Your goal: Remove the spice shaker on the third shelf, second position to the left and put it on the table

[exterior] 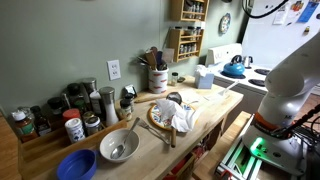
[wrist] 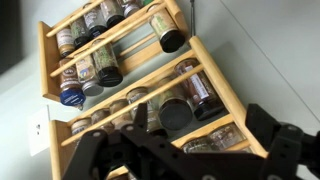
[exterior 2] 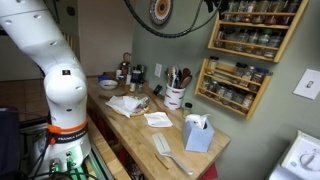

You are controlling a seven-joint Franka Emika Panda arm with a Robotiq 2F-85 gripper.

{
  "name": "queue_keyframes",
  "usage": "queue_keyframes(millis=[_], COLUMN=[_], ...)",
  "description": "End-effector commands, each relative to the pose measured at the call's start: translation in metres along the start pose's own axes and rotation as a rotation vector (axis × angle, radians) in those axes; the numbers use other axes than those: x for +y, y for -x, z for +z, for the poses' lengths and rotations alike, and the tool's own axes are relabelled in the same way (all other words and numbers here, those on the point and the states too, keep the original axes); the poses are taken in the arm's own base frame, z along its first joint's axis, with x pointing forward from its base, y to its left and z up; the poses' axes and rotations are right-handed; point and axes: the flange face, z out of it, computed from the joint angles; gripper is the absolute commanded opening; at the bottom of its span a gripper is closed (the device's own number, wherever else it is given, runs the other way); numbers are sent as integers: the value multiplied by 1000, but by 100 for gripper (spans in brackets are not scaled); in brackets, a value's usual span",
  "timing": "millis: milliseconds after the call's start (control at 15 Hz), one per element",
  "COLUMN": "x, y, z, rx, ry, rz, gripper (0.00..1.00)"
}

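In the wrist view a light-wood spice rack (wrist: 215, 75) fills the frame, tilted, with several rows of small dark-capped jars. My gripper (wrist: 175, 138) is open, its black fingers spread wide at the bottom of the frame. One jar on the third shelf (wrist: 222, 112) turns its round dark cap (wrist: 174, 112) towards the camera; it sits just above and between my fingers, not gripped. Both exterior views show two wall racks (exterior: 185, 42) (exterior 2: 235, 85) above the table (exterior: 215, 108) (exterior 2: 135, 128). My gripper is out of frame in the first and just inside the top edge in the second, beside the upper rack.
On the countertop are a utensil crock (exterior: 158, 77), a plate with a crumpled cloth (exterior: 172, 116), a white bowl (exterior: 118, 147), a blue bowl (exterior: 76, 165) and a tissue box (exterior 2: 198, 133). A white stove with a blue kettle (exterior: 233, 70) stands at the far end.
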Motion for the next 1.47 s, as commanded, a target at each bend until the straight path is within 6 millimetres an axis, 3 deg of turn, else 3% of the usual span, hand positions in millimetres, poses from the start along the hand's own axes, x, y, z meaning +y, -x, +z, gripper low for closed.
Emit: queue_keyframes(millis=[0,200,667,1400], x=[0,1,-8,-7], y=[-2,-2,-21,-39], z=[0,0,29,67], rx=[-1,-1,-7,25], ry=[1,3,6,28], rz=[-4,-7,-246,-387], gripper=[100,100,100,100])
